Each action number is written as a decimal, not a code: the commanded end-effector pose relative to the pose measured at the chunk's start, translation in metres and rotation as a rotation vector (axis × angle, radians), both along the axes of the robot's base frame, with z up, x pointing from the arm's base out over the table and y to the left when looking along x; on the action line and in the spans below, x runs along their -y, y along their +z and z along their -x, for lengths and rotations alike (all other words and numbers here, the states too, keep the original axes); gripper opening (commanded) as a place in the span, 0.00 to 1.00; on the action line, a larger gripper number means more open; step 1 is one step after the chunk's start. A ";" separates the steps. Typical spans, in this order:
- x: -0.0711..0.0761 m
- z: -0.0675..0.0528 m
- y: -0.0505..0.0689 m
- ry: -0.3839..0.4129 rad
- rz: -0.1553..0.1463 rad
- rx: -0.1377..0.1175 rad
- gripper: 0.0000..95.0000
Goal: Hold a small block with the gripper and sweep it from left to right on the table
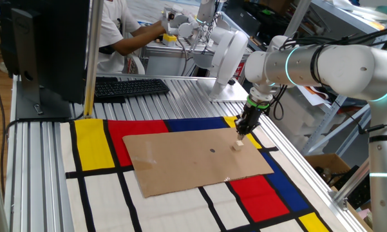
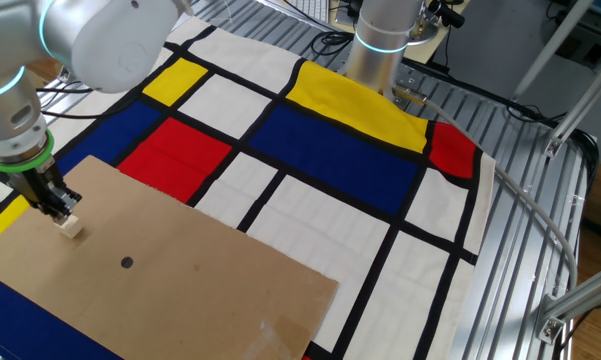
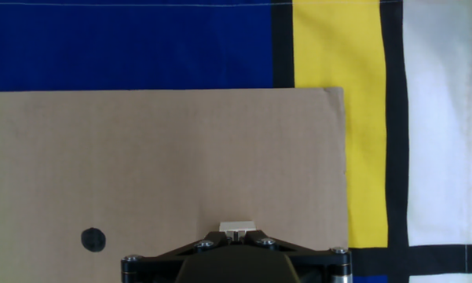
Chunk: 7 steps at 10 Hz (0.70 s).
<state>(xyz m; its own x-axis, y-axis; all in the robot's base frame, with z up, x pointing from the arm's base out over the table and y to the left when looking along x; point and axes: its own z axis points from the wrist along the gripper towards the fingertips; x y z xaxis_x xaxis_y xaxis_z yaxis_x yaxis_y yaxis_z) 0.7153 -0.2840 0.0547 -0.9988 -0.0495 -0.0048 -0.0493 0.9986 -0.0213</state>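
behind my bench: black keyboard (image 1: 130, 86) on the slats | dark monitor (image 1: 48, 45) at far left | person in white shirt (image 1: 119, 29) at the back bench | second silver arm base (image 2: 385, 40) past the mat

1. The cardboard sheet (image 1: 196, 160) lies flat on the mat (image 1: 103, 193), which covers the surface (image 1: 32, 161).
2. The small block (image 1: 239, 145) sits on the sheet near its 3 o'clock edge in one fixed view.
3. The gripper (image 1: 243, 131) stands directly above the block.
4. The dot mark (image 1: 212, 151) lies at the block's 9 o'clock.
5. A keyboard (image 1: 130, 87) rests at the sheet's 11 o'clock.
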 end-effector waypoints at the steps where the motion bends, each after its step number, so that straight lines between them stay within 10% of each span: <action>1: 0.000 0.000 0.001 0.000 0.001 0.000 0.00; 6: 0.000 0.000 0.001 -0.005 0.002 -0.009 0.00; 7: 0.000 0.000 0.001 -0.007 0.005 -0.010 0.20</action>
